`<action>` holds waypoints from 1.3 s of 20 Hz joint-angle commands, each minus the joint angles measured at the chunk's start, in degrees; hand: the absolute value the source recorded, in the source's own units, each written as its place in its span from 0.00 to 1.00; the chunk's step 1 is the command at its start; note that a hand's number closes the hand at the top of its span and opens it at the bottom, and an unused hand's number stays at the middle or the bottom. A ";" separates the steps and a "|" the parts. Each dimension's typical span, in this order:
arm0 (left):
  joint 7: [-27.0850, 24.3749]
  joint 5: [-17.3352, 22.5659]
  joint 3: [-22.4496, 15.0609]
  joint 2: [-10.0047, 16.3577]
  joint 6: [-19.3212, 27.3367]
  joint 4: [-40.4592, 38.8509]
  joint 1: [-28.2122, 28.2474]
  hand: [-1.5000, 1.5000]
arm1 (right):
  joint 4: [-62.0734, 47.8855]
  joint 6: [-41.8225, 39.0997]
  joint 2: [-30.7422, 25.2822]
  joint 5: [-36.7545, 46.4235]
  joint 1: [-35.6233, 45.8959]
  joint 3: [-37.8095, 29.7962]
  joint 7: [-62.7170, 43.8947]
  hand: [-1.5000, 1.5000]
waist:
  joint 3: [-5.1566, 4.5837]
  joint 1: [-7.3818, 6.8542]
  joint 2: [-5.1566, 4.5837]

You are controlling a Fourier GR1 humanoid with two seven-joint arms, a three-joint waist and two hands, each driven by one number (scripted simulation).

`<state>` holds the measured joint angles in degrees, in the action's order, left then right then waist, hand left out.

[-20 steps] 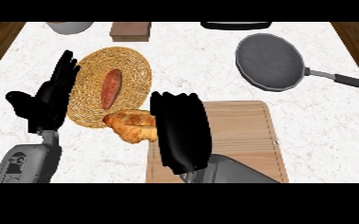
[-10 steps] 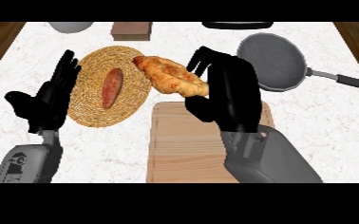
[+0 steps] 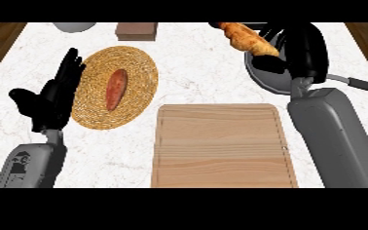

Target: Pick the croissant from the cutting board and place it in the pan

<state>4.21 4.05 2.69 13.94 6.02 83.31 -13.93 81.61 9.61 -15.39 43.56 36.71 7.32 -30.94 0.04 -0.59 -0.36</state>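
Observation:
The golden-brown croissant [image 3: 247, 39] hangs at the upper right, pinched by my right hand [image 3: 300, 48], whose fingers and thumb curl round its right end. It is held above the left rim of the dark grey pan [image 3: 265, 81], which my hand and forearm mostly hide. The wooden cutting board [image 3: 223, 146] lies bare at the lower middle. At the left edge my left hand [image 3: 54, 95] rests open, fingers up, beside the woven mat.
A round woven mat [image 3: 140, 68] at the left carries a reddish sweet potato [image 3: 116, 88]. A brown block [image 3: 137, 29] and a pale bowl [image 3: 73, 26] stand at the back left. The pan's handle [image 3: 354, 82] sticks out to the right.
My right hand has lifted the croissant off the cutting board and carried it up and to the right, over the pan. The left hand has stayed put.

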 commanded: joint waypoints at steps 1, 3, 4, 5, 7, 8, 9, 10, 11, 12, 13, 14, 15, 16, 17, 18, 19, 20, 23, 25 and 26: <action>1.24 0.92 0.57 1.32 -1.80 1.83 -0.09 0.50 | -13.27 6.12 -3.42 1.36 -0.05 -4.14 10.87 1.00 | 0.02 -0.70 -0.10; -0.62 -2.10 -2.94 -2.91 1.58 3.66 3.29 0.50 | -15.38 4.67 -7.74 2.72 0.80 -5.38 12.09 1.00 | 0.01 -0.59 0.06; -0.47 -1.33 -1.46 -1.90 0.65 -0.38 -0.18 0.50 | -22.91 8.23 -7.11 2.91 4.12 -7.00 15.44 1.00 | 0.02 -1.02 -0.42; 0.62 -1.10 -0.50 -0.91 0.73 -0.10 -1.44 0.50 | -26.89 9.45 -7.99 3.04 4.64 -8.03 17.19 1.00 | 0.04 -1.39 -0.58; -3.26 -1.24 -0.83 -1.49 -0.56 -2.16 1.09 0.50 | -32.62 11.49 -8.73 2.08 5.09 -9.49 22.61 1.00 | 0.02 -1.14 -0.44; -0.36 -0.95 -1.16 -1.66 -0.04 0.04 -0.65 0.50 | -37.97 12.19 -9.44 0.01 8.65 -12.31 24.83 1.00 | 0.08 -2.08 -0.71; 0.24 -0.38 -0.29 -1.37 -0.41 -1.96 -2.82 0.50 | -41.58 14.76 -7.82 0.52 9.41 -12.38 26.56 1.00 | 0.06 -1.69 -0.66; -0.80 0.72 0.50 0.18 -2.33 -0.58 -1.14 0.50 | -44.08 14.31 -9.55 -0.87 11.87 -14.50 27.50 1.00 | 0.10 -2.72 -0.91; 1.06 -1.09 -1.37 -1.14 -0.27 1.90 -1.00 0.50 | -47.27 18.28 -7.90 0.86 10.25 -13.66 29.72 1.00 | 0.14 -2.93 -0.89; -1.25 0.48 0.26 0.16 -2.67 -0.70 -1.66 0.50 | -49.84 17.17 -9.19 -1.19 12.57 -15.74 31.54 1.00 | 0.10 -2.58 -0.94; -0.77 -1.87 -2.13 -2.27 -0.25 -0.44 -1.13 0.50 | -52.34 18.43 -9.16 -1.18 12.54 -16.09 34.09 1.00 | 0.12 -2.34 -0.86; 0.41 -1.03 -1.45 -1.62 -0.80 -0.17 -2.01 0.50 | -55.18 18.69 -8.90 -0.51 15.51 -16.37 32.71 1.00 | 0.14 -3.16 -1.11; -1.83 -1.40 -2.41 -2.60 -0.86 1.03 0.70 0.50 | -57.19 16.89 -9.84 -0.38 16.66 -16.37 33.00 1.00 | 0.13 -3.61 -1.13; -0.46 -0.15 -0.16 -0.96 -1.47 -1.62 -2.80 0.50 | -54.18 14.99 -7.97 -7.79 13.75 -20.82 36.94 1.00 | 0.24 -2.80 -1.42; -1.09 -0.43 -0.61 -0.29 -2.32 0.00 -1.38 0.50 | -58.18 16.11 -7.54 -5.96 14.94 -20.37 35.56 1.00 | 0.20 -3.58 -1.34; -0.83 -1.19 -1.49 -1.60 -1.40 -1.78 -3.22 0.50 | -60.18 14.69 -7.86 -5.75 14.04 -20.14 36.71 0.00 | 0.22 -3.33 -1.67; -0.63 -1.08 -1.14 -1.89 -0.68 -1.19 -2.71 0.50 | -60.53 7.43 -7.62 -8.69 15.37 -21.40 35.07 0.00 | 0.21 -3.31 -1.45; 0.18 -0.82 -1.73 -1.75 -1.25 0.96 -1.47 0.50 | -61.39 4.62 -7.09 -10.14 13.10 -21.94 37.85 0.00 | 0.29 -3.54 -1.25; 0.52 -1.33 -2.17 -2.26 -0.72 1.47 -1.41 0.50 | -64.78 0.08 -8.89 -12.85 16.08 -24.87 40.15 0.00 | 0.25 -3.70 -1.19; -1.49 -2.15 -3.23 -3.53 -0.49 0.21 -0.34 0.50 | -67.04 0.58 -9.24 -11.99 16.00 -24.64 43.03 0.00 | 0.25 -4.18 -1.64; -1.06 -2.01 -2.92 -3.91 0.09 0.39 -0.45 0.50 | -67.78 2.44 -8.10 -11.86 14.90 -24.73 45.35 0.00 | 0.23 -3.68 -1.41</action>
<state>3.77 2.45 0.45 11.22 5.55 83.35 -15.61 17.79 12.83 -23.88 32.79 51.70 -15.98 9.86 0.28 -4.12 -1.78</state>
